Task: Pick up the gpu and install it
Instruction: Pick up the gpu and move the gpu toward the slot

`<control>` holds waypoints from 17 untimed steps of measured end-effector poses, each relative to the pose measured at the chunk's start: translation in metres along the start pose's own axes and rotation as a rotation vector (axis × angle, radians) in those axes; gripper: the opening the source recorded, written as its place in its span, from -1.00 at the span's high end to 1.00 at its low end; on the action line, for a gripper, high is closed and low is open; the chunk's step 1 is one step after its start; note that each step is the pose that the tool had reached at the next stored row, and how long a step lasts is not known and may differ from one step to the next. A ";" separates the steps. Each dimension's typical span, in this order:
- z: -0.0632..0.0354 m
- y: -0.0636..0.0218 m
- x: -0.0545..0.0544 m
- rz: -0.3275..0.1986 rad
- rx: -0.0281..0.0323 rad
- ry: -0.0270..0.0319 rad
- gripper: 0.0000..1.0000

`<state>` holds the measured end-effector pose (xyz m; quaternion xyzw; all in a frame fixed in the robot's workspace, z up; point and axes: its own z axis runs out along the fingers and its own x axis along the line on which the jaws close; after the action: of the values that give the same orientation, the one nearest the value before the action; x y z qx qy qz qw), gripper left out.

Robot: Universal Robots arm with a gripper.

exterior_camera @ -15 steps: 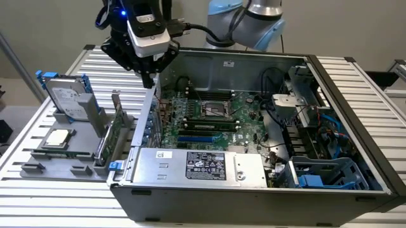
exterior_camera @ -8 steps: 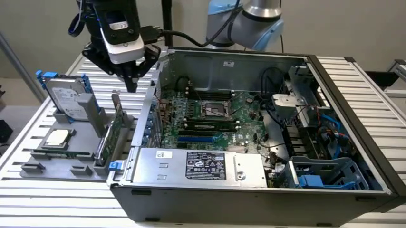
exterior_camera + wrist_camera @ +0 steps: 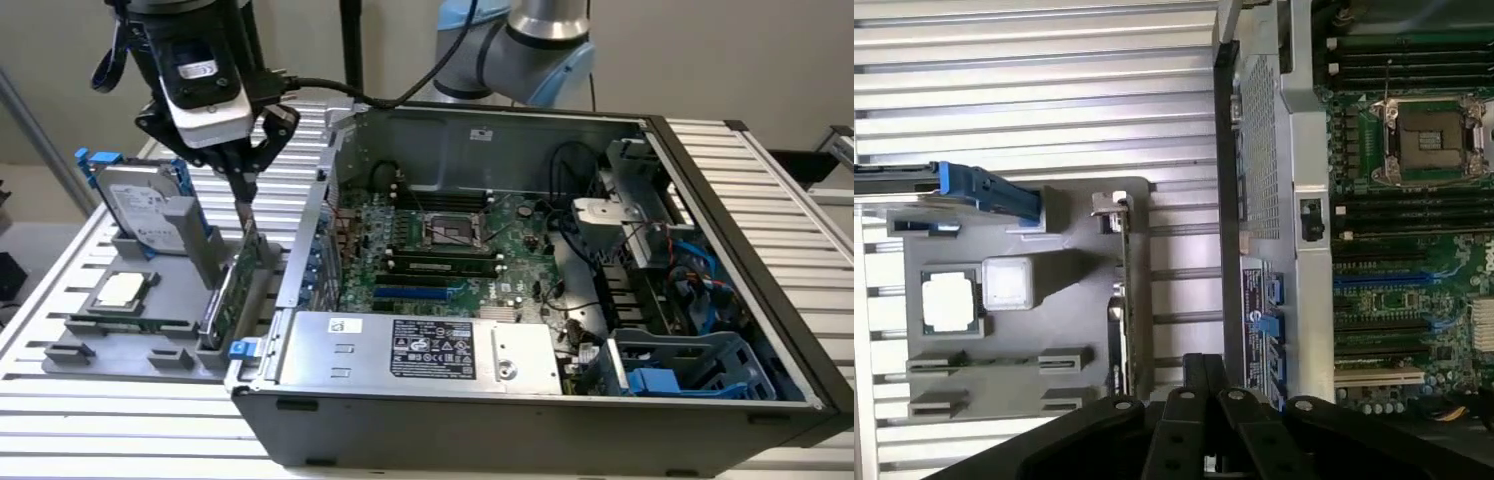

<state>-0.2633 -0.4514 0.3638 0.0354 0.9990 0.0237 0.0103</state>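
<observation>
At the exterior view's left, the gray holder [image 3: 80, 355] carries a hard drive [image 3: 140, 210] with blue rails. At the holder's right side, the gpu [image 3: 240, 285] stands on edge in its slot. The gripper [image 3: 248, 215] hangs just above the card's top edge, its fingers drawn close together and clamped on nothing. Kept that narrow or slightly off the thin edge, they could strike the card instead of straddling it, tipping it against the computer case [image 3: 534, 410] just beside.

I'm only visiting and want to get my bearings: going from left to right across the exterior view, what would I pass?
In order: hard drive with blue rails → gpu standing on edge in the grey holder → motherboard inside the open computer case → blue drive cage.
</observation>
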 end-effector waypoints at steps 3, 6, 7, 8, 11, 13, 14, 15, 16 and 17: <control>0.0043 -0.0012 0.014 0.000 0.0010 -0.0001 1.00; 0.0081 -0.0023 0.027 0.000 0.0015 -0.0002 1.00; 0.0086 -0.0027 0.032 0.000 0.0015 -0.0002 1.00; 0.0085 -0.0030 0.036 0.000 0.0015 -0.0002 1.00; 0.0086 -0.0030 0.036 0.000 0.0020 -0.0003 1.00; 0.0085 -0.0030 0.036 0.000 0.0021 -0.0002 1.00; 0.0085 -0.0030 0.036 0.000 0.0021 -0.0002 1.00; 0.0085 -0.0030 0.036 0.000 0.0021 -0.0001 1.00; 0.0085 -0.0030 0.036 0.000 0.0021 -0.0001 1.00; 0.0085 -0.0030 0.036 0.000 0.0021 -0.0002 1.00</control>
<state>-0.2994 -0.4514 0.3545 0.0354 0.9991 0.0226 0.0104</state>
